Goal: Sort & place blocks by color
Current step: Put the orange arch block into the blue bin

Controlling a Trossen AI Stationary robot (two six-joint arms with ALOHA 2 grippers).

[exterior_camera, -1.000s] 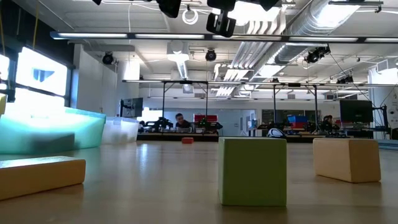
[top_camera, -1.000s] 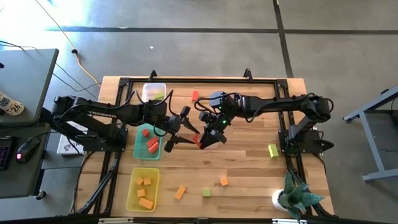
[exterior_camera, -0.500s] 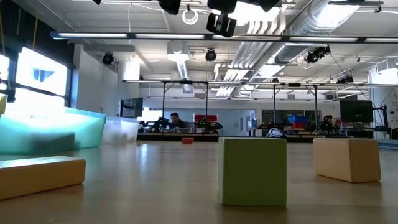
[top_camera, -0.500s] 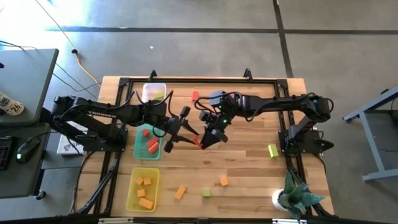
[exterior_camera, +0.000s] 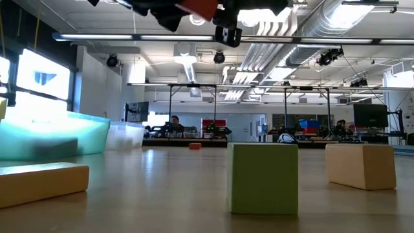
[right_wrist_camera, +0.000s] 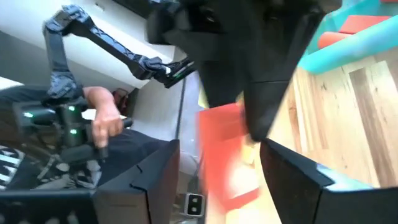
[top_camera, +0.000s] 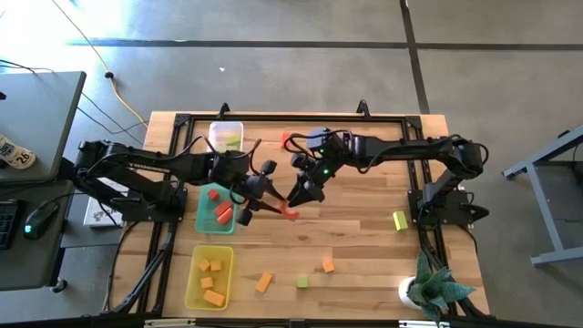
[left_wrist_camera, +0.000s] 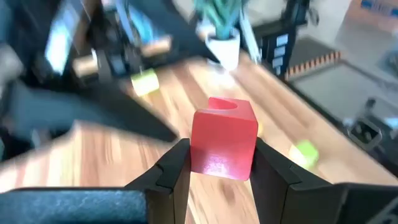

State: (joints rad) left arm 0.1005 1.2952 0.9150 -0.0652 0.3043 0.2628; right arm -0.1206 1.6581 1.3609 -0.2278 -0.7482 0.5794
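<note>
A red arch-shaped block with a round hollow in one face sits between the fingers of my left gripper (left_wrist_camera: 221,155), above the table's middle (top_camera: 290,214). In the low view the block (exterior_camera: 197,6) shows at the top edge. My right gripper (top_camera: 297,194) hovers just beyond it toward the far edge, open. In its wrist view its fingers (right_wrist_camera: 155,180) stand wide apart with the blurred block (right_wrist_camera: 227,155) ahead. Loose blocks rest on the wood: red (top_camera: 285,139), yellow-green (top_camera: 399,220), green (top_camera: 301,282) and two orange (top_camera: 264,281) (top_camera: 327,264). My left gripper pinches the red block by two opposite side faces (left_wrist_camera: 198,152), one finger (left_wrist_camera: 177,171) on each side. The fingers reach out level from the table's left side. The block is lifted clear of the table and sits upright between the fingertips.
Three trays lie on the table's left half. The clear tray (top_camera: 226,135) holds yellow-green blocks, the green tray (top_camera: 202,219) red ones and the yellow tray (top_camera: 193,282) orange ones. A potted plant (top_camera: 430,290) stands at the near right corner.
My right gripper has drawn back from the red block toward the table's far edge, leaving the block with my left gripper. The block now shows at the top of the low view, where it did not before.
</note>
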